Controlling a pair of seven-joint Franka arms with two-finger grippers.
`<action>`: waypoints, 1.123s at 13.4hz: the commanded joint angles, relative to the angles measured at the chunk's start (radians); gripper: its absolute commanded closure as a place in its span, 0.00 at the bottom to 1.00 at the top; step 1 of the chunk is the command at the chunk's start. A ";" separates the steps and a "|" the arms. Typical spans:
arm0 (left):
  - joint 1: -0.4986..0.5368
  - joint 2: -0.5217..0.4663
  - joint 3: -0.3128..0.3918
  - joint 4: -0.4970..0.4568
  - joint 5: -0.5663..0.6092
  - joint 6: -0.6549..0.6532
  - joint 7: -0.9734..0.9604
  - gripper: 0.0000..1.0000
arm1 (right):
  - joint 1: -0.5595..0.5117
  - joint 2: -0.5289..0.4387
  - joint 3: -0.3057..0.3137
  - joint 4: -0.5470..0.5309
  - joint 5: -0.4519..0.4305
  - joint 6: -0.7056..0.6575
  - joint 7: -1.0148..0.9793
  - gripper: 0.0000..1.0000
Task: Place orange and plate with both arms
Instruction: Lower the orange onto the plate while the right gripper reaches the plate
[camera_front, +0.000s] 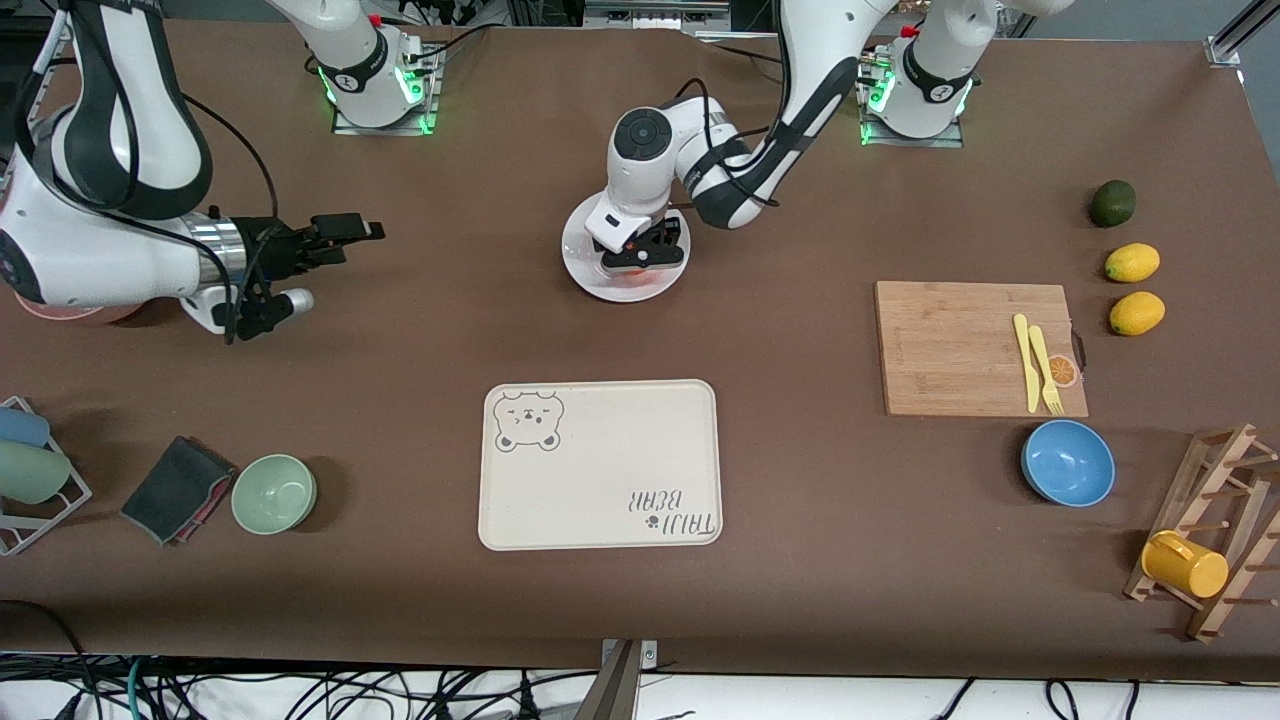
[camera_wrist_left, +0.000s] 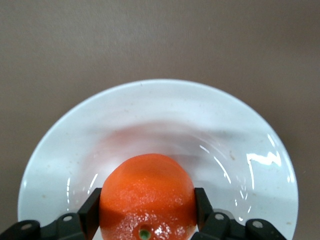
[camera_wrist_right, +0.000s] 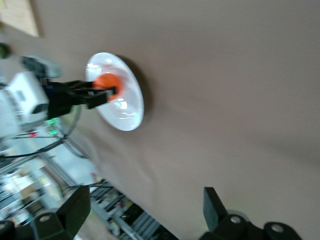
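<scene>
The white plate (camera_front: 583, 272) lies on the brown table in the middle, toward the robots' bases. The orange (camera_front: 632, 272) is in the plate. My left gripper (camera_front: 640, 256) reaches down over the plate and is shut on the orange, one finger against each side of it. In the left wrist view the orange (camera_wrist_left: 146, 192) fills the gap of the left gripper (camera_wrist_left: 147, 202) above the plate (camera_wrist_left: 165, 115). I cannot tell whether the orange rests on the plate or hangs just above it. My right gripper (camera_front: 350, 232) is open and empty over bare table toward the right arm's end. The right wrist view shows the right gripper (camera_wrist_right: 145, 212), the plate (camera_wrist_right: 127, 112) and the orange (camera_wrist_right: 105, 81).
A cream bear tray (camera_front: 600, 465) lies nearer the front camera than the plate. A wooden board (camera_front: 950, 345) with yellow cutlery, two lemons (camera_front: 1132, 262), a blue bowl (camera_front: 1068, 462) and a mug rack (camera_front: 1215, 530) stand toward the left arm's end. A green bowl (camera_front: 274, 492) and dark cloth (camera_front: 175, 488) lie toward the right arm's end.
</scene>
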 joint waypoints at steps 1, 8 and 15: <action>-0.028 0.032 0.007 0.025 0.029 -0.010 -0.024 0.78 | -0.006 0.041 -0.003 -0.071 0.119 0.013 -0.121 0.00; 0.147 -0.179 -0.028 0.013 0.027 -0.169 0.004 0.00 | 0.006 0.222 0.010 -0.196 0.456 0.156 -0.438 0.00; 0.544 -0.497 -0.106 0.011 0.024 -0.476 0.328 0.00 | 0.243 0.244 0.024 -0.262 0.685 0.461 -0.544 0.00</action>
